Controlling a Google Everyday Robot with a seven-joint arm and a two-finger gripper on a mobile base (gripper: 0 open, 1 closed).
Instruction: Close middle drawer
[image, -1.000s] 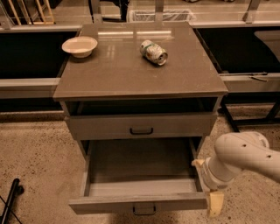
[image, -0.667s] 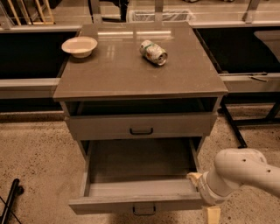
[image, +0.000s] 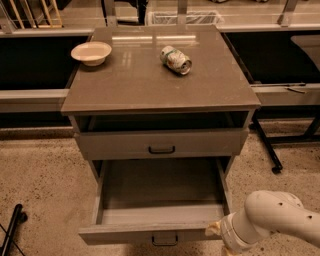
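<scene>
The middle drawer (image: 160, 212) is pulled far out of the grey wood-grain cabinet. Its deep box is empty, and its front panel (image: 145, 233) with the small dark bar handle (image: 165, 241) sits near the bottom edge of the camera view. My white arm (image: 275, 217) comes in from the lower right. My gripper (image: 218, 233) is at the right end of the drawer's front panel, and only its lower finger is partly cut off by the bottom edge. The lowest drawer is hidden under the open one.
The top drawer (image: 161, 143) stands a little way out, with a dark gap above it. On the cabinet top (image: 150, 85) are a white bowl (image: 91, 52) at the back left and a tipped can (image: 176, 59). A dark leg with a wheel (image: 272, 160) stands to the right, and a black rod (image: 11, 230) to the lower left.
My arm has moved left and down towards the right end of the middle drawer's front. The gripper's lower finger has sunk partly below the bottom edge. The drawer has not visibly moved.
</scene>
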